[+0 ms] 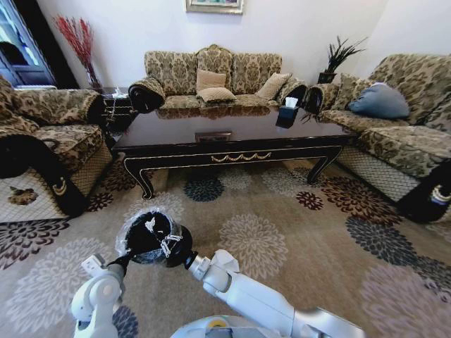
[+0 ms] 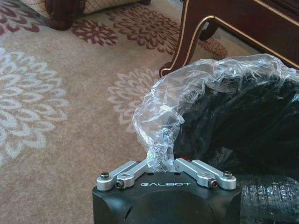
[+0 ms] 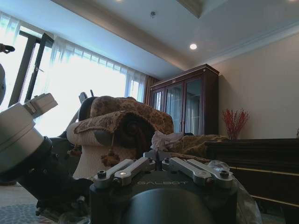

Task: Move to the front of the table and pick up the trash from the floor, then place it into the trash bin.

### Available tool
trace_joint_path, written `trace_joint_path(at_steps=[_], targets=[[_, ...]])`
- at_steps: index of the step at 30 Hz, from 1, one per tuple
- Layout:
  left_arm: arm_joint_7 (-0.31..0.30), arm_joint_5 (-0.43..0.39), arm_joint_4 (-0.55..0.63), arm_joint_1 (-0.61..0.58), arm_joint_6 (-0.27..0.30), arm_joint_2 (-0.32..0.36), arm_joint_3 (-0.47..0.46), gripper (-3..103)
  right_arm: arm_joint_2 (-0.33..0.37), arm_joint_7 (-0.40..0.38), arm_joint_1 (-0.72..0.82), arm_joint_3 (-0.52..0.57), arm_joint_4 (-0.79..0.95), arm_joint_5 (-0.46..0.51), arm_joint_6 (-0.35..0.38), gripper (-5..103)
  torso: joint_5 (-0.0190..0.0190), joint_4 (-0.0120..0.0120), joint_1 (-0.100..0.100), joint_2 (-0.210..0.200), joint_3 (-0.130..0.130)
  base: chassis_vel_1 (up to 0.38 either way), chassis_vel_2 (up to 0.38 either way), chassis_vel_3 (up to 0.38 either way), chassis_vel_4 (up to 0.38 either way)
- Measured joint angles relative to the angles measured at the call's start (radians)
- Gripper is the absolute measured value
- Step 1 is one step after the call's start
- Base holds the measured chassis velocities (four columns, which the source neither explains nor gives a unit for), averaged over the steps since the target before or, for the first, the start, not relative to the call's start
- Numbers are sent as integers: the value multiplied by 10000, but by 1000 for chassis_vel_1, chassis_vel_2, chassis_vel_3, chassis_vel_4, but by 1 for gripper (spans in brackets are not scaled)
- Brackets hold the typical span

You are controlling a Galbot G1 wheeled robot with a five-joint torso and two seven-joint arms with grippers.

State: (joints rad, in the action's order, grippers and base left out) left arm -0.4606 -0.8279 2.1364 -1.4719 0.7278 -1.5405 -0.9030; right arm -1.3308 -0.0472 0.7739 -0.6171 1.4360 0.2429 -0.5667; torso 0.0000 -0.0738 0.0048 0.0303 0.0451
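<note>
Glossy dark wood marks the table (image 1: 236, 137), which stands across the upper middle of the head view on a carpet (image 1: 296, 232) with large flower patterns, sofas on three sides of it. On the far right corner of the table top stands a dark tissue box (image 1: 287, 113) with a white tuft. The trash bin (image 1: 150, 238) is in the lower left of the head view, held up in the air above the carpet, well apart from the table; the clear liner (image 2: 187, 98) is folded over its rim. The left gripper (image 2: 161, 156) reaches it from the lower left, and in the left wrist view its fingers are closed together on a bunch of the liner at the rim, with the black inside of the bin to the right of the frame. The right gripper (image 3: 161, 156) comes from the lower right of the head view and is at the right side of the bin; in the right wrist view its fingers are clamped on a crumpled white tissue (image 3: 164, 140), a piece of the trash, which stands up in the centre of that frame above the gripper body.
</note>
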Motion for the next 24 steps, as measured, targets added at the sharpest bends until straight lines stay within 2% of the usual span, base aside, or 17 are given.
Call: trace_joint_path(at_steps=[3,6,10,12,15,16,18,21,24], targets=[[5,-26,-1,-10,-6,69,-99,2,31,-27,73,91,-76,-39,-21,17,0,0,0,0,0,0,0,0,0],[14,-62,0,-18,-9,112,-160,2,49,-28,120,134,-85,-60,-33,22,0,0,0,0,0,0,0,0,0],[32,-103,56,-57,-11,204,-285,2,85,-28,230,206,-62,-90,-46,44,-1,0,0,0,0,0,0,0,0],[33,-119,63,-60,-11,222,-322,2,96,-28,255,233,-58,-114,-50,44,0,0,0,0,0,0,0,0,0],[33,-224,137,-92,-10,256,-436,2,116,-28,331,325,-80,-217,-58,61,0,0,0,0,0,0,0,0,0],[33,-224,137,-92,-10,256,-436,2,116,-28,331,325,-80,-217,-58,61,0,0,0,0,0,0,0,0,0],[31,-268,232,-133,5,265,-493,2,133,-30,383,400,-145,-283,-68,71,0,1,0,0,0,0,0,0,0],[32,-294,314,-174,19,269,-515,2,142,-29,421,451,-174,-313,-80,77,0,0,0,1,0,0,0,0,0],[31,-300,379,-224,24,270,-546,2,164,-30,461,489,-173,-318,-81,93,-2,0,0,0,0,0,0,0,0]])
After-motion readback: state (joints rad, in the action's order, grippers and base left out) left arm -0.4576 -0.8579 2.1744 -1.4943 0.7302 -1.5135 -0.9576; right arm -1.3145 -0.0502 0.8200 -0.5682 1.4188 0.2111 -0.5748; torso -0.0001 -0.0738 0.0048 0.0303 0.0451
